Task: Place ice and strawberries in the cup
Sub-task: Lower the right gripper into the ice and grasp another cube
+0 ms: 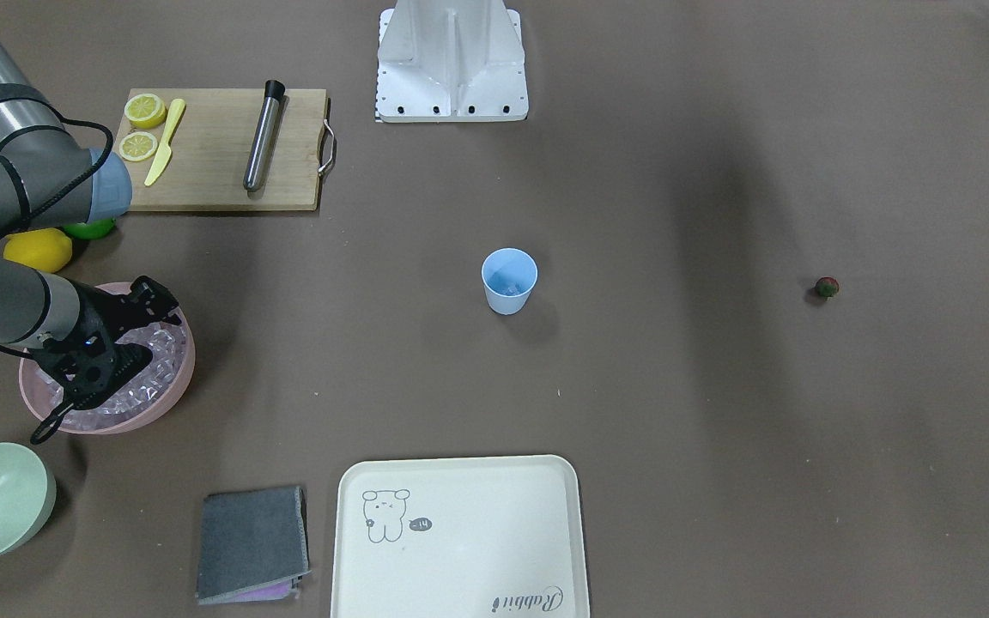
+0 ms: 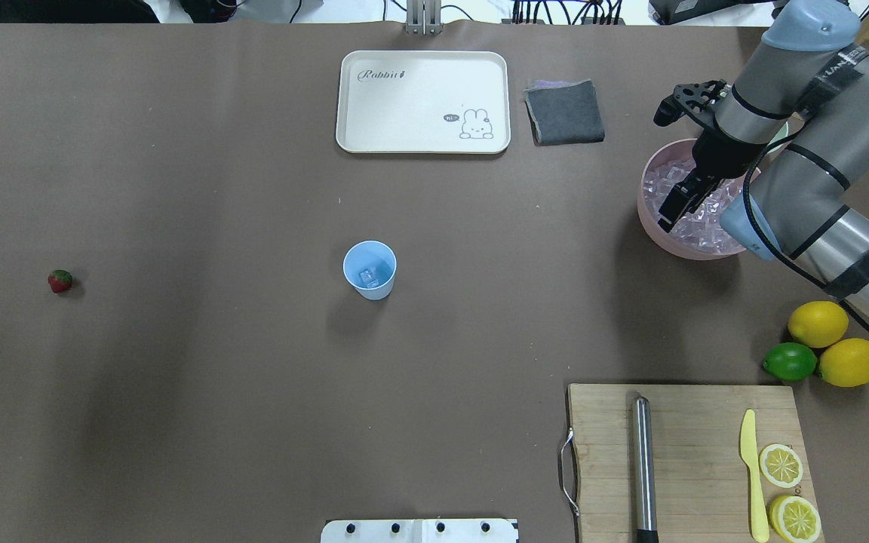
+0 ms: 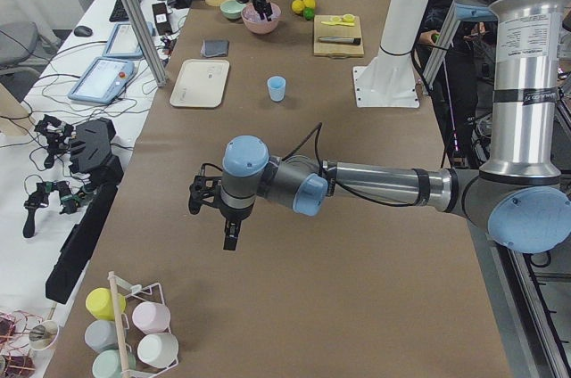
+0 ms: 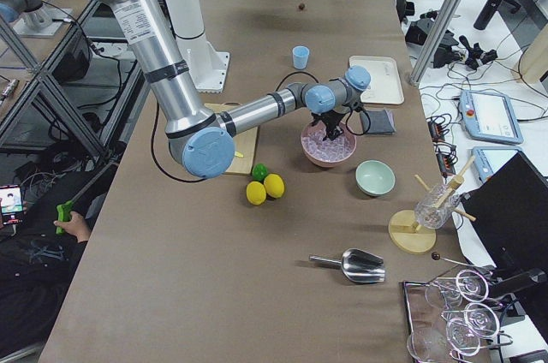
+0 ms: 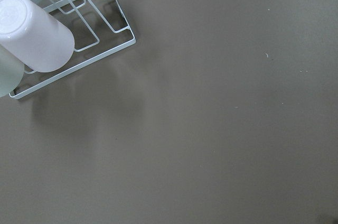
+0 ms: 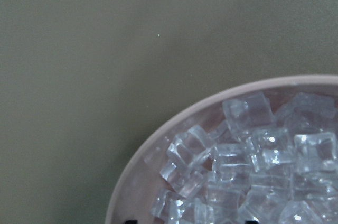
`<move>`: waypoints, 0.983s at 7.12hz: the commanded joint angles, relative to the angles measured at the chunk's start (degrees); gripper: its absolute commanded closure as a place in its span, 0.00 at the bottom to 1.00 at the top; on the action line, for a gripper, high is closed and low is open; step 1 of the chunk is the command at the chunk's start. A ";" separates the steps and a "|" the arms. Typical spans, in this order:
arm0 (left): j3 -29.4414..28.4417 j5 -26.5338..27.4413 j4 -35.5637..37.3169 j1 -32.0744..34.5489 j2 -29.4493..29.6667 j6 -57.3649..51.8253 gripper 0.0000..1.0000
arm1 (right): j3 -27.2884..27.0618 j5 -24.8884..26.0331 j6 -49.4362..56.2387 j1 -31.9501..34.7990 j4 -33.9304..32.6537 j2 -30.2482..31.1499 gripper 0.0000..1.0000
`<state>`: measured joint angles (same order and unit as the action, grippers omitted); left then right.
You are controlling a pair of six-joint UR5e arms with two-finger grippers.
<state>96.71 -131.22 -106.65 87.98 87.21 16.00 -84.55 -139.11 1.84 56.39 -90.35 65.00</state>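
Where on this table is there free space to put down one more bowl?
The widest bare patch lies between the strawberry and the cup. Another lies between the cup and the cutting board. It is crowded by the pink bowl: the right tool over it, lemons and cloth nearby.

Wooden cutting board (image 2: 691, 452) carried steel cylinder (image 2: 643, 467), yellow knife (image 2: 751, 467), two lemon halves (image 2: 781, 465). Nearby lay two lemons (image 2: 817, 323), lime (image 2: 789, 362). Cream tray (image 2: 404, 113) sat beside grey cloth (image 2: 564, 113).

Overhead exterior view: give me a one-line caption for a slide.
Right gripper over the pink bowl of ice; blue cup mid-table, strawberry lying apart.
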 commanded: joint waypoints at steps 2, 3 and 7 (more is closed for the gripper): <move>0.23 0.00 -0.05 0.00 -0.20 0.09 0.02 | 1.14 0.15 0.01 -0.23 0.09 -0.22 0.27; 0.15 0.00 -0.05 0.00 0.06 0.09 0.02 | 1.58 0.15 0.10 -0.23 0.09 -0.31 0.31; 0.23 0.08 0.13 0.00 0.41 0.18 0.02 | 2.37 0.42 0.01 -0.23 0.00 -0.75 0.85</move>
<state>96.92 -131.18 -106.60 87.98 87.54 16.14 -82.28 -138.70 1.88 56.17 -90.28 64.43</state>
